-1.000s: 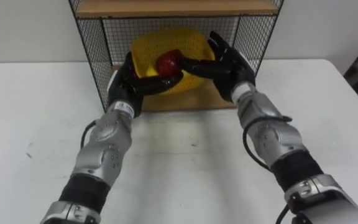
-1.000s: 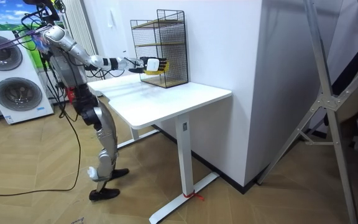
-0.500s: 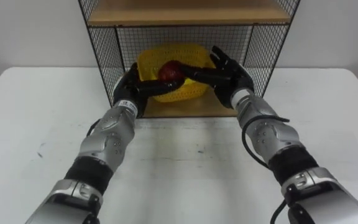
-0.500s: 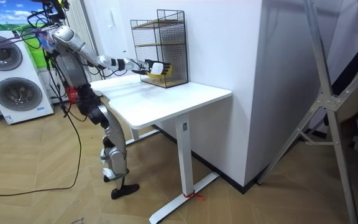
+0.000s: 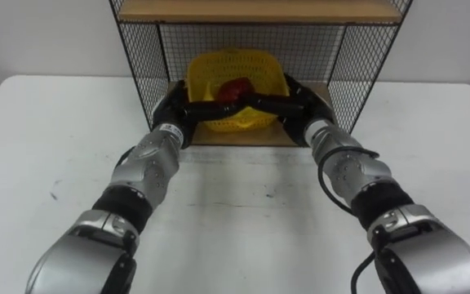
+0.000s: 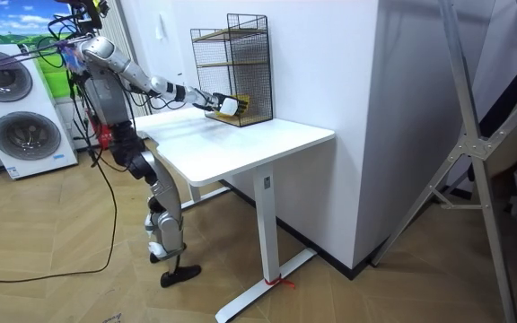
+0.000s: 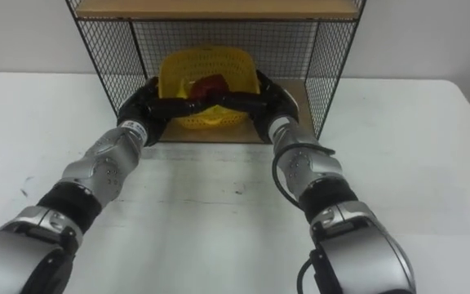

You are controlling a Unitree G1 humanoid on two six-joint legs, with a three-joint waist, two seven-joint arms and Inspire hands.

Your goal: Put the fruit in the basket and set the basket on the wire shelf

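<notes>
Setting: a white desk (image 5: 243,212) against a pale wall (image 5: 47,37). In the room view the robot stands at the desk's long front side beside a washing machine (image 6: 16,126), with both arms stretched out over the top.
Wire shelf: the wire shelf (image 5: 141,61) stands at 12 o'clock on the desk, with an upper board (image 5: 259,10) above and a lower board (image 5: 243,135) underneath.
Basket: the yellow basket (image 5: 235,65) sits inside the lower compartment, over the lower board. I cannot tell whether its base rests fully on the board.
Fruit: one red fruit (image 5: 235,87) lies in the middle of the basket.
Left robot hand: the left robot hand (image 5: 172,110) is at the basket's 9 o'clock side, with its fingers curled along the front rim, gripping it.
Right robot hand: the right robot hand (image 5: 303,102) is at the 3 o'clock side, gripping the rim the same way. The fingers of the two nearly meet at 6 o'clock.
Stage: judged from the pictures, the basket is placed and the release has not yet been done.
Risk, dragging: if a finger stays hooked on the rim as the arms draw back, the basket could be pulled off the board.
Risk, tipping: uneven letting go could tilt the basket and roll the fruit out.
Risk, snagging: the wrists are close to the wire side panels. A catch there could shove the whole shelf.
Writing: none can be made out on the basket, shelf or desk.
</notes>
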